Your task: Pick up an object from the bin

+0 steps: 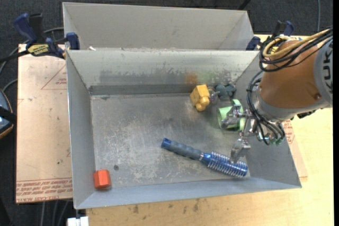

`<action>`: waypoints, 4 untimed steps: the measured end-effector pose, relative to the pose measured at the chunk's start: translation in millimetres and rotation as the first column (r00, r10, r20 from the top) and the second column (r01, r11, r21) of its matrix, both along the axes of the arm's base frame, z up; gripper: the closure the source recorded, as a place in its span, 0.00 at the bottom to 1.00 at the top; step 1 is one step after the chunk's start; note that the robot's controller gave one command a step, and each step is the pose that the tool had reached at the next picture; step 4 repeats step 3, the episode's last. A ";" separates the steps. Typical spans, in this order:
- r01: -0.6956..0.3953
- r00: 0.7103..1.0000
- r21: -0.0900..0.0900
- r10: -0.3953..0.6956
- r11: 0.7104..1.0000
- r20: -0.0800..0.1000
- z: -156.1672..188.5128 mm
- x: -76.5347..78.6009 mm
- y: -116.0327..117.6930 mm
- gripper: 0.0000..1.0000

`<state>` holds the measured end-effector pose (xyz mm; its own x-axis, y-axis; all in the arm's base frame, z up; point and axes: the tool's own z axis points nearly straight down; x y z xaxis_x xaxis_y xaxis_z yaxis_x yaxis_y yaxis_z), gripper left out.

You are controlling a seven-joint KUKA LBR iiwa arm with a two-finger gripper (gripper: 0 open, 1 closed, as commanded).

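Blue slender brush (204,155), bristly cylindrical head

The bin (79,129) carries five loose things. A cube (102,179) sits alone in the near left corner, well apart from the rest. A hairbrush (204,156) lies along the near edge, right of the middle, its handle toward the left and its head toward the near right corner. The gripper (239,152) hangs just over that head. Behind the hairbrush, near the right wall, lies a lumpy item (230,116). Farther back, by the far wall, a chunky piece (200,97) sits with a small piece (225,91) just to its right.
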<state>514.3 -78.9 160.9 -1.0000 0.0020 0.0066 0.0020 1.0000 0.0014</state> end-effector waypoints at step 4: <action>-0.208 0.978 -0.003 0.208 0.978 0.016 65.1 -13.8 68.6 1.00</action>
